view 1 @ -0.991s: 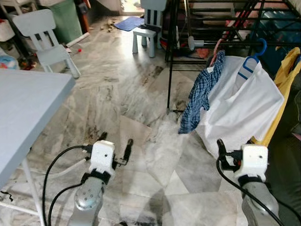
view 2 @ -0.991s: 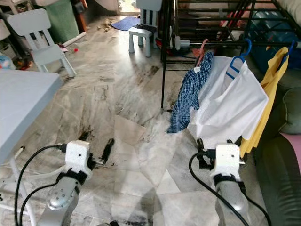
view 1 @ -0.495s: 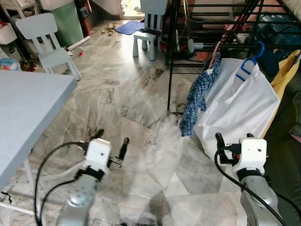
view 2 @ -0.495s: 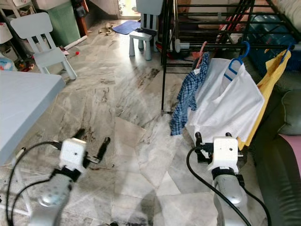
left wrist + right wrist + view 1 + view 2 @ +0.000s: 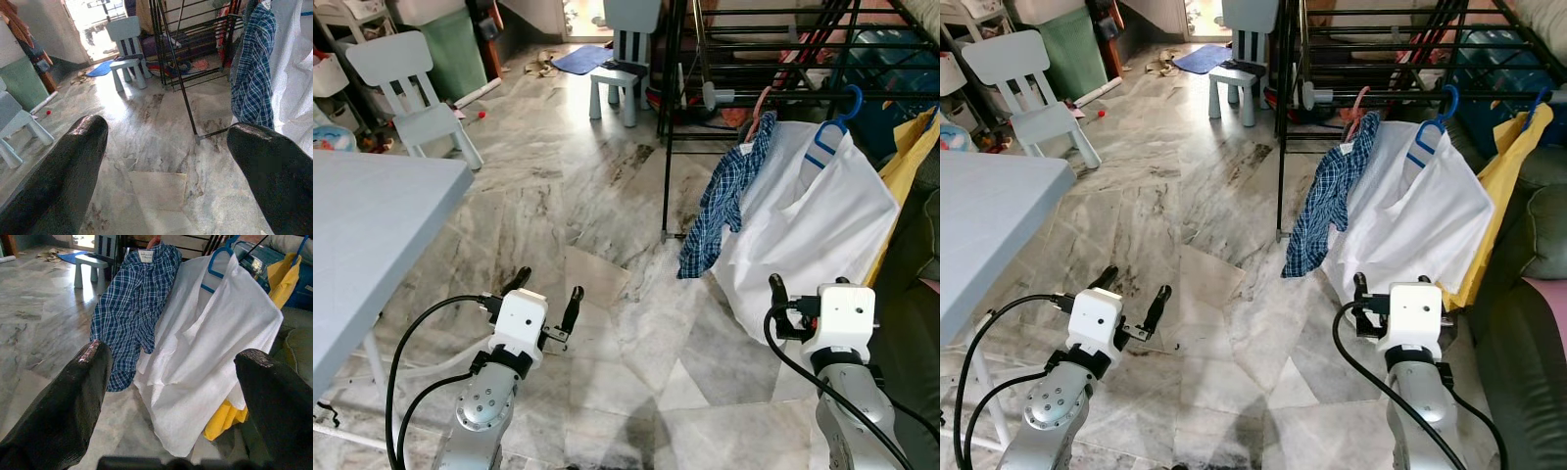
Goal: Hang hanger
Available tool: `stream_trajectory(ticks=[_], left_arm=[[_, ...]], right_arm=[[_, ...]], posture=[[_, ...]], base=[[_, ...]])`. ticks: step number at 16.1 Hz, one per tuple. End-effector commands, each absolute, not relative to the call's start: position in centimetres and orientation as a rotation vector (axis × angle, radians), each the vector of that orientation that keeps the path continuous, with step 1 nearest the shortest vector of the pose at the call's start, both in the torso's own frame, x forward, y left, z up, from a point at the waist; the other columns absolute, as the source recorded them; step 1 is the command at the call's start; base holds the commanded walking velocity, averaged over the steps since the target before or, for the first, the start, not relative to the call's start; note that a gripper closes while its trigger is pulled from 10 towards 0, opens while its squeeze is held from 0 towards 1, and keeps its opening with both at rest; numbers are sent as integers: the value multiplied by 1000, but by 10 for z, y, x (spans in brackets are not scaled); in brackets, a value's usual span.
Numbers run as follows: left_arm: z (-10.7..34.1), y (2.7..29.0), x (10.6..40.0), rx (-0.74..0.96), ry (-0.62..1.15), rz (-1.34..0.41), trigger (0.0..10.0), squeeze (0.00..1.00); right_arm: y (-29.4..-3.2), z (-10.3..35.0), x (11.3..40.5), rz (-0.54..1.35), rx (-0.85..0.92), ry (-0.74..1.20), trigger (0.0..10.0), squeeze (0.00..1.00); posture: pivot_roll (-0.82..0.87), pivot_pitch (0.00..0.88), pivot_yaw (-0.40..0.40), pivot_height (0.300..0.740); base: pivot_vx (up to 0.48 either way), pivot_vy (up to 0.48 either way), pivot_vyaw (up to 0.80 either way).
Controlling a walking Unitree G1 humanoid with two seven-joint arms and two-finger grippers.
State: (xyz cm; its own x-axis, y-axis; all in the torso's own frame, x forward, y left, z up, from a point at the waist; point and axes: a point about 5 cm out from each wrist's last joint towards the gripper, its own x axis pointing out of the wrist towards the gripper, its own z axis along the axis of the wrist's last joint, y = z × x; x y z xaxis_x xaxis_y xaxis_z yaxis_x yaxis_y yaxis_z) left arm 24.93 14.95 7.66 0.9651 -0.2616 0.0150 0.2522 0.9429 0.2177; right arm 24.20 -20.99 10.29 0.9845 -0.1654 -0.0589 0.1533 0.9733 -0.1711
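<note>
A white shirt (image 5: 803, 225) hangs on a blue hanger (image 5: 837, 122) hooked over the black drying rack (image 5: 667, 147) ahead on the right. Beside it a blue plaid shirt (image 5: 724, 201) hangs on a pink hanger (image 5: 764, 98), and a yellow garment (image 5: 911, 157) hangs at the far right. My left gripper (image 5: 548, 289) is held low over the marble floor, open and empty. My right gripper (image 5: 176, 377) is open and empty too, just in front of the white shirt's lower hem.
A pale blue table (image 5: 372, 235) stands close on my left. Two small chairs (image 5: 411, 93) (image 5: 626, 69) and a green bin (image 5: 450, 39) stand further back. A dark sofa (image 5: 1528, 343) lies along the right edge. Open floor lies between table and rack.
The camera has shifted slightly. The plaid shirt's lower hem has swung a little to the left. Both grippers stay open and empty.
</note>
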Motion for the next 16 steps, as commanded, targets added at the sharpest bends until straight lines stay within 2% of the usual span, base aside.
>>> stream_trajectory(ticks=[1, 8, 16], left_arm=[[72, 148, 250, 197, -36, -215, 10000, 0], [82, 138, 265, 169, -75, -191, 10000, 0], [82, 138, 263, 163, -73, -195, 10000, 0]], right_arm=[[-206, 111, 245, -155, -150, 47, 10000, 0], [-198, 110, 253, -126, -91, 62, 10000, 0], [-196, 102, 244, -90, -40, 99, 10000, 0]], posture=[[-131, 60, 54, 740], [-132, 75, 68, 740], [-129, 111, 80, 740]], base=[[0, 0, 0], [0, 0, 0], [0, 0, 0]])
